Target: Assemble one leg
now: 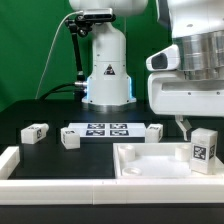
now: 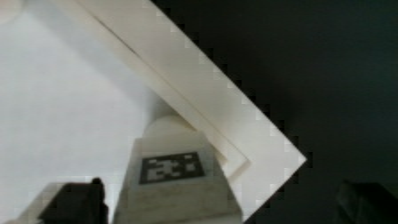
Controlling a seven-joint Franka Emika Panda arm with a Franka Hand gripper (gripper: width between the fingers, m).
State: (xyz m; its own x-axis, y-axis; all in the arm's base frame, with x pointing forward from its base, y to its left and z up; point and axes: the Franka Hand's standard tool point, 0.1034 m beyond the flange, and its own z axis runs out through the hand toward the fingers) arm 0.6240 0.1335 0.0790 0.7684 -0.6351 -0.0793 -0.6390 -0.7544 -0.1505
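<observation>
One leg (image 1: 203,150), a small white block with a marker tag, stands upright in the corner of the large white square piece (image 1: 150,170) at the exterior view's right. My gripper (image 1: 202,128) is right over it, open, with one finger (image 1: 183,126) a little apart from the leg's side. In the wrist view the leg (image 2: 175,170) stands between my gripper (image 2: 217,198), whose dark fingers (image 2: 75,203) show gaps to it, above the square piece (image 2: 71,90). Three more legs (image 1: 35,132) (image 1: 70,138) (image 1: 152,133) lie on the black table.
The marker board (image 1: 105,129) lies flat at the middle back. The robot's white base (image 1: 107,70) stands behind it. A white raised border (image 1: 10,160) runs along the table's front and the exterior view's left.
</observation>
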